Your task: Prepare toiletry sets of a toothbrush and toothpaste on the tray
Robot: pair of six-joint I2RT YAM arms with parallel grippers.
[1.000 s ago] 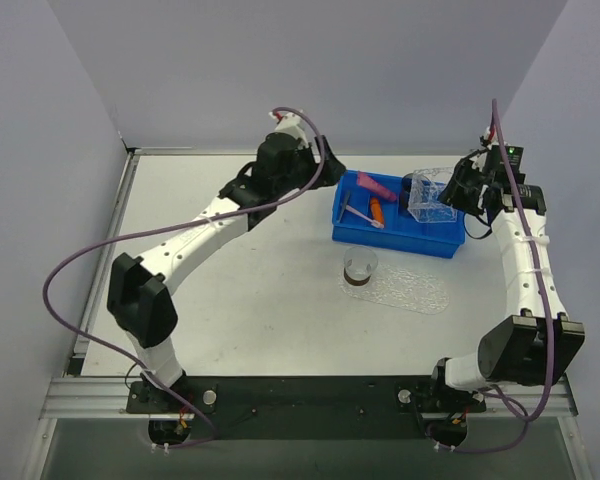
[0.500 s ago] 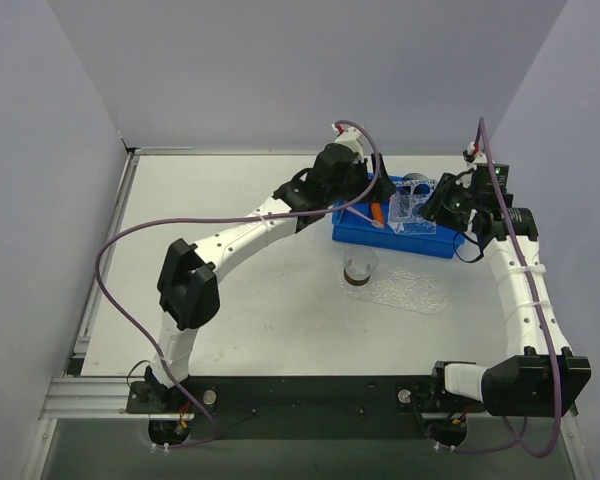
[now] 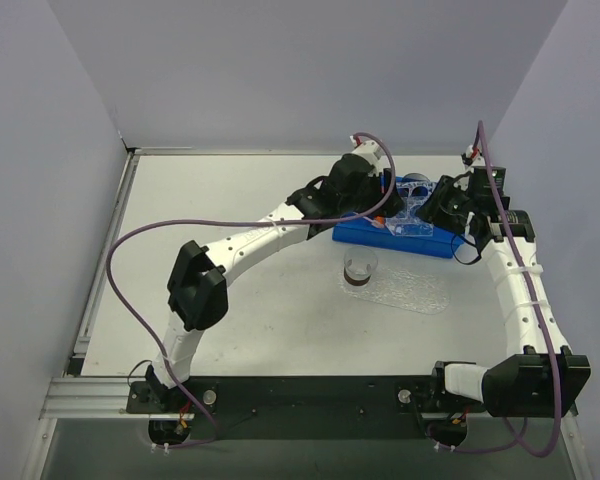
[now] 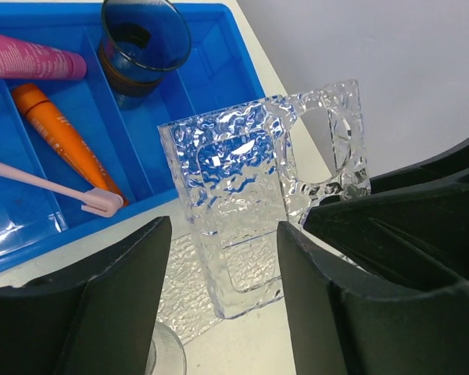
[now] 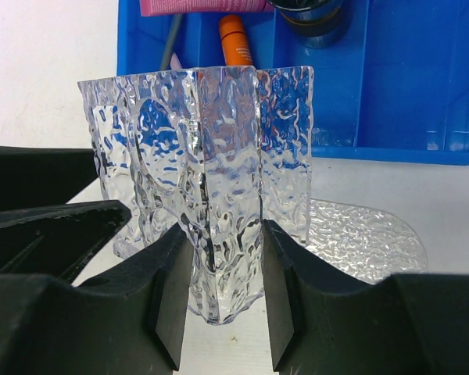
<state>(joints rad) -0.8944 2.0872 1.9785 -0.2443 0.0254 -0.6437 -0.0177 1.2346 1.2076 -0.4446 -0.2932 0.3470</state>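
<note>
My right gripper (image 5: pixel 227 289) is shut on a clear, bumpy plastic holder (image 5: pixel 211 156) with cut-out holes, held upright above the table's near side of the blue bin (image 3: pixel 380 238). My left gripper (image 4: pixel 223 266) is open, one finger on each side of the holder's (image 4: pixel 234 203) lower end, with a gap at its left finger. In the bin lie the pink toothpaste tube (image 4: pixel 31 64), the orange tube (image 4: pixel 59 137) and the pale toothbrush (image 4: pixel 47 183). The flat clear tray (image 3: pixel 410 292) lies on the table in front of the bin, below both grippers.
A clear cup with a dark band stands in the bin's middle compartment. A clear cup with a dark base (image 3: pixel 360 268) stands at the tray's left end. The right gripper's black fingers (image 4: pixel 406 226) crowd the holder's right side.
My left arm has swung right, from beside the bin's left end to the holder, and its jaws have narrowed. The right gripper has shifted the holder slightly left.
</note>
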